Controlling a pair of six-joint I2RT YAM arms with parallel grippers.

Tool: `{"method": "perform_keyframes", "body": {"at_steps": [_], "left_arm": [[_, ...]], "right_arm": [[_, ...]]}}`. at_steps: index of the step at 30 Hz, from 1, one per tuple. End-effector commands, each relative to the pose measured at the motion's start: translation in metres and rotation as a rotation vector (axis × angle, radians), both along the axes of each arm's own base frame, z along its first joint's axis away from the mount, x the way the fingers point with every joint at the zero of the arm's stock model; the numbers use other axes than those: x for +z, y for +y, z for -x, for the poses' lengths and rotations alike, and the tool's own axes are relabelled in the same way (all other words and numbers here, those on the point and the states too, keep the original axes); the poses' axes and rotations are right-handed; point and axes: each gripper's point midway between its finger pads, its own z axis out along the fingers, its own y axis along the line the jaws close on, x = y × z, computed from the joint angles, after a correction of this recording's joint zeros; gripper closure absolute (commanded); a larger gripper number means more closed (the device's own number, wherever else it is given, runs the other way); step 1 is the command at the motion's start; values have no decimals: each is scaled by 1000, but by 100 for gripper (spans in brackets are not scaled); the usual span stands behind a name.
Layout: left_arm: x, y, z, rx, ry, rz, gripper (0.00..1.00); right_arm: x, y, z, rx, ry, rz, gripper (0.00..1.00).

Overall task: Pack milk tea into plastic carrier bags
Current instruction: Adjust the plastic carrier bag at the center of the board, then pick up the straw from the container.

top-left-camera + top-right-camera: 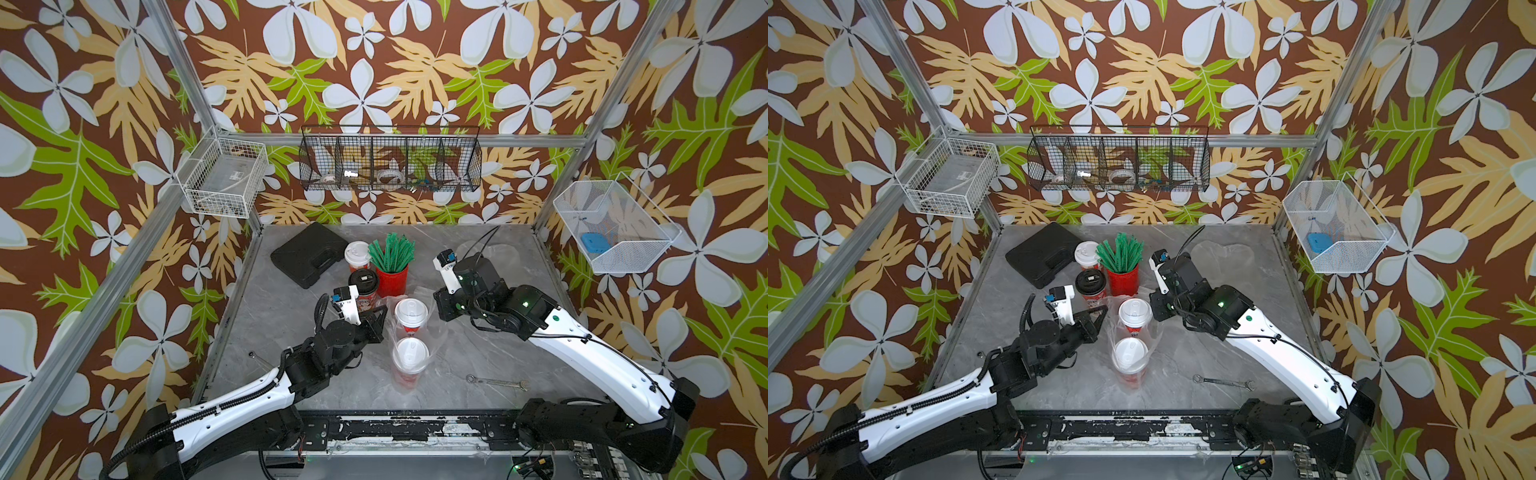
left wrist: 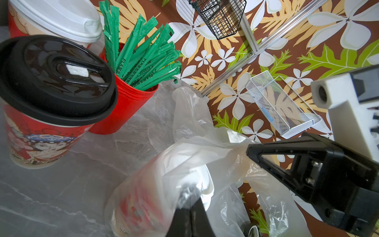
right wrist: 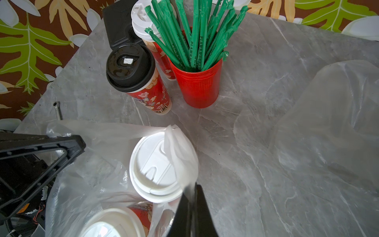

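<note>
Two white-lid cups [image 1: 410,316] are standing inside a clear bag [image 3: 92,164] mid-counter [image 1: 490,353]. Both left jaws and right jaws are pinching the bag's top film, on opposite sides. Outside it, black-lid cup [image 1: 363,281] and third white-lid cup [image 1: 357,252] are standing beside straw pot [image 1: 391,279]. Far off, second bag [image 3: 328,123] is lying flat.

Green straw wrappers [image 3: 200,41] read "PLA"; black-lidded cup's [image 3: 151,92] lettering unreadable.
</note>
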Motion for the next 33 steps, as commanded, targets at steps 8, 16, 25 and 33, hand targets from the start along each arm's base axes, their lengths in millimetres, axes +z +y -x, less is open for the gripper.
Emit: {"method": "perform_keyframes", "body": {"at_steps": [8,16,25,33], "left_arm": [[-11,2,3,4,33,31,100],[-17,-4,8,-37,68,50,100],[-32,3,10,-15,110,37,100],[-40,6,8,7,122,18,100]], "right_arm": [[21,-5,-19,-42,-78,11,93],[41,0,-71,-57,-143,7,48],[37,45,-140,27,-104,-55,58],[0,84,-163,117,10,-51,68]]}}
